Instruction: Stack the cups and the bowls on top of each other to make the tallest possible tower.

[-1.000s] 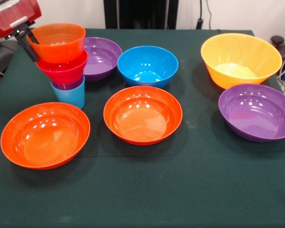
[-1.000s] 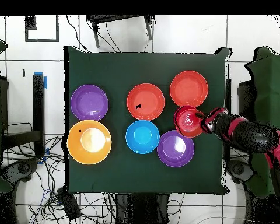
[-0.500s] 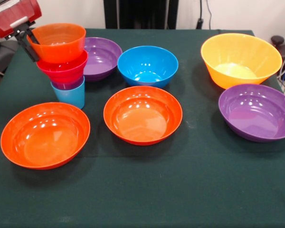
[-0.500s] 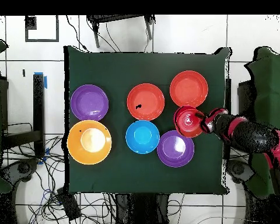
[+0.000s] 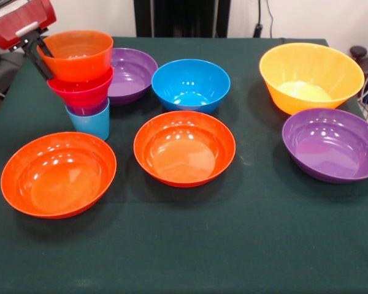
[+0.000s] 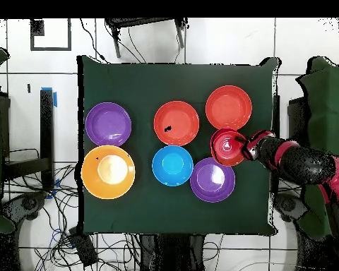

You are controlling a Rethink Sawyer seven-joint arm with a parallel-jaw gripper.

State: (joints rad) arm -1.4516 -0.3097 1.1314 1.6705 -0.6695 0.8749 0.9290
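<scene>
The tower [image 5: 83,79] stands at about 10 o'clock on the dark green tablecloth [image 5: 245,245] in the front view. Its lowest piece is the light blue glossy plastic cup [image 5: 91,124]. Only a thin rim of the purple cup [image 5: 88,111] shows above it. On that sits the small pink-red bowl [image 5: 81,90], and on top the small orange bowl [image 5: 75,54].

The black gripper [image 5: 38,54] on the red arm [image 5: 18,19] is at the 9 o'clock side of the small orange bowl, at its rim. One finger seems to lie against the outer wall, but I cannot tell if the fingers are pinching the rim or are spread.

Just beside the tower, at its 3 o'clock, is a wide purple plastic bowl [image 5: 132,73], and next the medium blue bowl [image 5: 191,84]. At 5 o'clock from the tower, near the table centre, lies one wide orange-red bowl [image 5: 184,147]. The other orange-red bowl [image 5: 58,174] is at 6 o'clock from the tower. The large deep yellow-orange bowl [image 5: 311,76] is at 2 o'clock on the table, and the second wide purple bowl [image 5: 331,144] is at its 6 o'clock, close to it.

In the overhead view the tower [image 6: 228,147] is at 3 o'clock on the cloth.
</scene>
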